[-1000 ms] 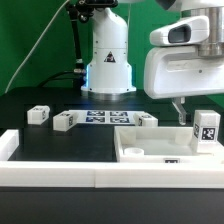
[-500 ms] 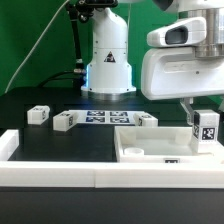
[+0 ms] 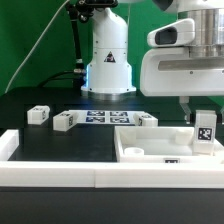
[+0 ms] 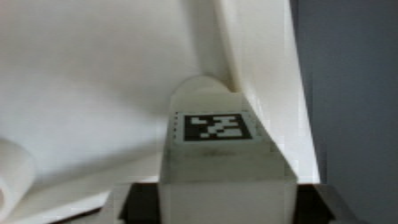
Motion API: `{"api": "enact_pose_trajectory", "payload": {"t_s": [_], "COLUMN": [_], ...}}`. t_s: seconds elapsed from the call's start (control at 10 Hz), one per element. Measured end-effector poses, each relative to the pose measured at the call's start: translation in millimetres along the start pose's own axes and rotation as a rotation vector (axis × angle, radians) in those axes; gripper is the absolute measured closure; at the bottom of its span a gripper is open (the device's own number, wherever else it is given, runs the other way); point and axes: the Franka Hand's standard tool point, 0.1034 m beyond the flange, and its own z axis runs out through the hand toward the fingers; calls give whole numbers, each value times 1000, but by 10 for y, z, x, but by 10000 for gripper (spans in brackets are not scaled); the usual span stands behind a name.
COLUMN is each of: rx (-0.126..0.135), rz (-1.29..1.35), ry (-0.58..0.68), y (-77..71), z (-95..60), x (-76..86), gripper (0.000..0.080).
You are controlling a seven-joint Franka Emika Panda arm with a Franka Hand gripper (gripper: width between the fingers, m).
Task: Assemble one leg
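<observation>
My gripper (image 3: 203, 118) is shut on a leg (image 3: 204, 131), a small white piece with a black-and-white tag, held upright at the exterior view's right. The leg stands in a corner of the big white tabletop piece (image 3: 150, 150). In the wrist view the leg (image 4: 217, 135) stands between my dark fingers (image 4: 146, 202), with my gripper (image 4: 217, 203) around its upper end and the tabletop's white surface (image 4: 89, 90) behind it. Three more legs lie on the black table: two at the left (image 3: 38, 115) (image 3: 64, 121) and one (image 3: 147, 119) behind the tabletop.
The marker board (image 3: 100, 118) lies flat in front of the robot base (image 3: 108, 60). A white wall (image 3: 60, 178) runs along the table's front edge, with a raised end (image 3: 8, 145) at the left.
My gripper, with the leg in it, has turned slightly in place. The other parts have not moved.
</observation>
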Motion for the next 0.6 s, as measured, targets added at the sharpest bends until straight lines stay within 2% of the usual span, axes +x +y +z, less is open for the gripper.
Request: {"api": "enact_pose_trajectory", "payload": {"t_s": [0.2,0.5,0.6], "rx": [-8,-6,3], "rz": [281,615,748], "ry": [6,7,-1], "y": [3,-22,-24], "z": [4,6,5], "x": [-1,-17,-17], "gripper": [506,506,506]}}
